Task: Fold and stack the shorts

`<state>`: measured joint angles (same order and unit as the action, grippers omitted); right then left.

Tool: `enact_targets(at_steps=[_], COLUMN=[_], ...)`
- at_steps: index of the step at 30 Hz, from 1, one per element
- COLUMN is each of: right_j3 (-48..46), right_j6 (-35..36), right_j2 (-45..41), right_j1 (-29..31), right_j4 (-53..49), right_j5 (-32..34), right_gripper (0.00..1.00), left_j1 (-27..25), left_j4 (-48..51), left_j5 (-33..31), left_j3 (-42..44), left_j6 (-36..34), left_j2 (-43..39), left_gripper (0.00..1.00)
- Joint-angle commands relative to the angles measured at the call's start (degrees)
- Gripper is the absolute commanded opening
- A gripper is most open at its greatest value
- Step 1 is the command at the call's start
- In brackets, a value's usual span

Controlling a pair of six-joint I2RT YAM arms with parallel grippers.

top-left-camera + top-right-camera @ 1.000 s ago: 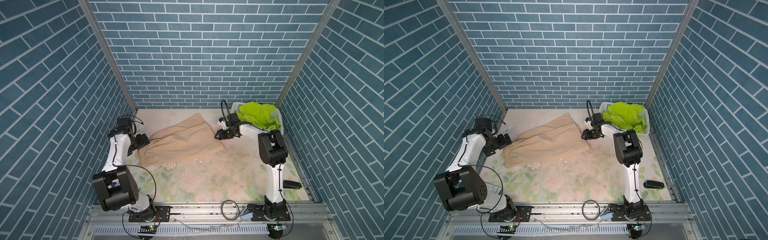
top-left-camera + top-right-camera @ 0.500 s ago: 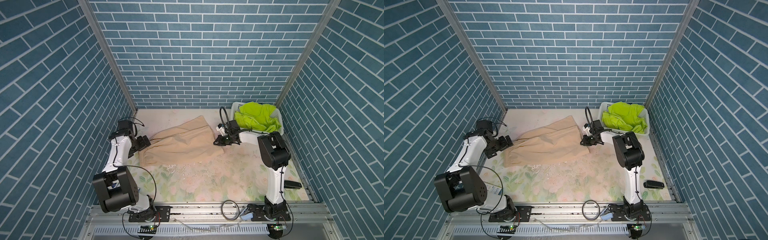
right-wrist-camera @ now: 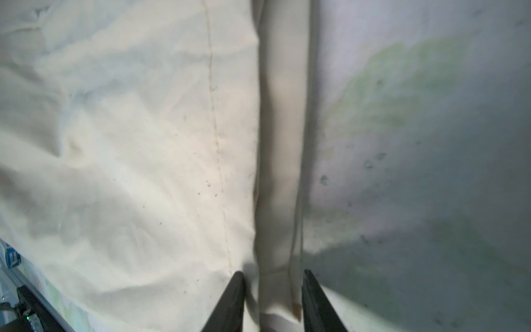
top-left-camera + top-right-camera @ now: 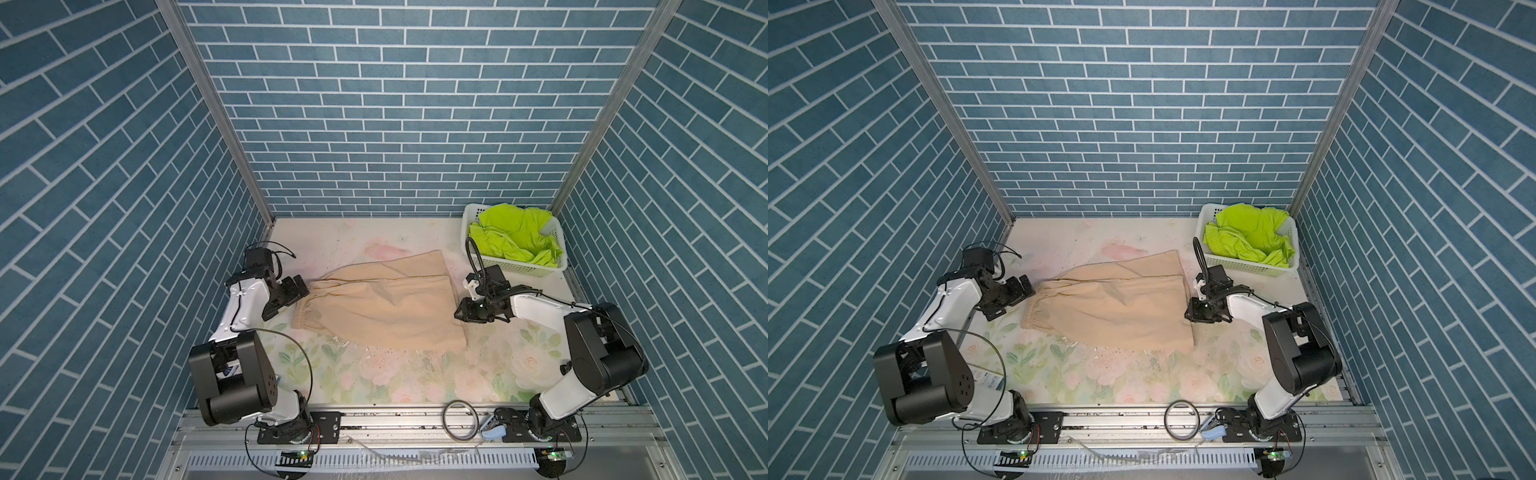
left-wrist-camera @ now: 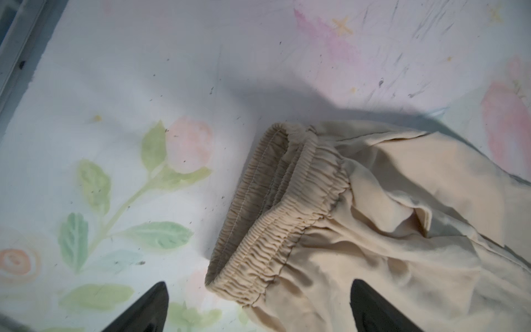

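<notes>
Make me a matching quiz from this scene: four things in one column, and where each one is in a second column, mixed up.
Things:
1. beige shorts
2. green shorts
3. left hand
4. right hand

Places:
A. heaped in the white basket
B. lying on the flowered table
C. at the hem end of the beige shorts
D. wide open, beside the gathered waistband

Pairs: 1-B, 2-A, 3-D, 4-C

table (image 4: 395, 374): wearing faded floral cover w/ dark specks
basket (image 4: 524, 268): white perforated plastic, sitting at far-right corner of table
walls (image 4: 395, 124): blue brick pattern, enclosing 3 sides
cable loop (image 4: 444, 420): black, lying on front rail (image 4: 386, 432)
</notes>
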<state>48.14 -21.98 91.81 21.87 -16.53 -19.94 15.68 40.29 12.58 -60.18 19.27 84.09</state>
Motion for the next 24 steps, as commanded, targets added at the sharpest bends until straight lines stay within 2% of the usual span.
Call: enact_targets(at_steps=[1,7,11,14,17,24], right_j3=[4.62,12.94,18.57,21.28,22.37,22.31], right_j6=[3.02,5.80,7.01,8.36,9.06,7.17], right_j2=[-0.11,7.83,14.83,18.58,20.36,22.07], right_j1=[-1.01,-1.52,-1.67,-1.75,-1.82,-1.85], right_j4=[-1.01,5.48,6.72,6.47,6.64,10.61], right_j5=[3.63,0.24,-1.59,-0.23,0.14,-5.93], right_gripper=[0.40,0.43,0.43,0.43,0.44,0.38], left_j1=[-1.48,-6.93,-6.93,-6.97,-6.92,-6.90], left_j4=[-6.30,-8.59,-8.83,-8.96,-9.05,-10.18], left_j5=[4.63,3.29,2.51,0.86,0.03,1.82], left_j3=[-0.65,-4.02,-3.73,-3.12,-3.09,-2.07], left_j6=[1.16,0.64,0.86,0.22,-0.23,-0.51], left_j2=[3.79,9.59,10.30,10.13,11.14,11.65], left_gripper=[1.00,1.00,1.00,1.00,0.99,0.94])
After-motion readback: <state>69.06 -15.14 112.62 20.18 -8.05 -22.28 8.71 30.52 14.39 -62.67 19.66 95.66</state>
